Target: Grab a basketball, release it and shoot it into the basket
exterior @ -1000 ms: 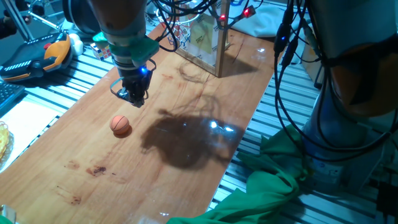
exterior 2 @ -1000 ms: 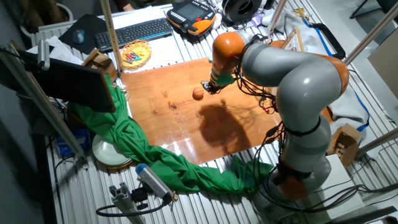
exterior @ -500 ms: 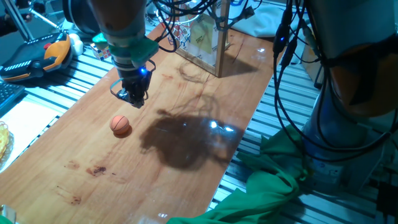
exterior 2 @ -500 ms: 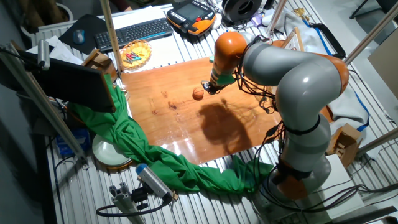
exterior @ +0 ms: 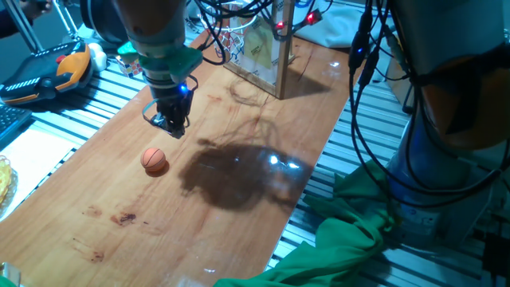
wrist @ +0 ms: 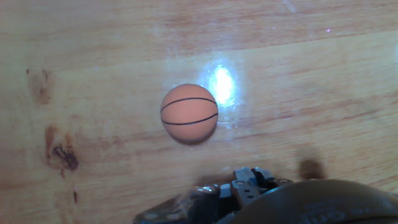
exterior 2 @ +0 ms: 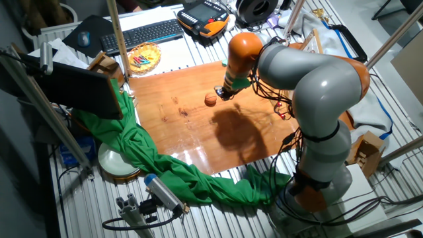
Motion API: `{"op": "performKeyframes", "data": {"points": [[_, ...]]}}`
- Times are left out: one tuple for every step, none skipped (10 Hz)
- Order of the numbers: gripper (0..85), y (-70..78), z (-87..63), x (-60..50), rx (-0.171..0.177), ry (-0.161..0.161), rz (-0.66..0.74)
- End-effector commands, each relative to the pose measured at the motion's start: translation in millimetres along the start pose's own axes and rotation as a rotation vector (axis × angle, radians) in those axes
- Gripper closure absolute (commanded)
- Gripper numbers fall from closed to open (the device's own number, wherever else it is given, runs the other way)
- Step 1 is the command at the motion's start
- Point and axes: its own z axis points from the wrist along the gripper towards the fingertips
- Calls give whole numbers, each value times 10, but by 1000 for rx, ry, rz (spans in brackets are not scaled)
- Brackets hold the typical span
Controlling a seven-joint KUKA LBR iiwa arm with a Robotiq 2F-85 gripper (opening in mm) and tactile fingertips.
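The basketball [exterior: 154, 160] lies on the bare wooden counter [exterior: 239, 231], roughly mid-width and toward the edge where a keyboard [exterior 2: 142, 34] and a small woven bowl [exterior 2: 144, 57] sit. Dark seam lines are plain in the hand view [wrist: 189, 114] — nothing touches the ball. The gripper [exterior: 171, 126] hangs above the wood just beside the ball, on the side nearer the basket [exterior: 227, 41], and holds nothing. Finger spacing: none, they are shut. The basket stands at the far end of the counter, well apart from the ball, rim and white net fixed to an upright backboard [exterior: 261, 48]. Green cloth [exterior 2: 165, 165] drapes off the opposite corner — clear of the ball.
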Motion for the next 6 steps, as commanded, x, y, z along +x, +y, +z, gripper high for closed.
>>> {"op": "performKeyframes", "data": {"points": [[843,0,-1,0,39,3,-6],[843,0,-1,0,68,2,-4],[843,7,10,-13,69,2,5],[843,45,13,-34,63,0,19],[843,119,21,-83,58,0,30],[843,168,39,-124,45,-2,37]]}}
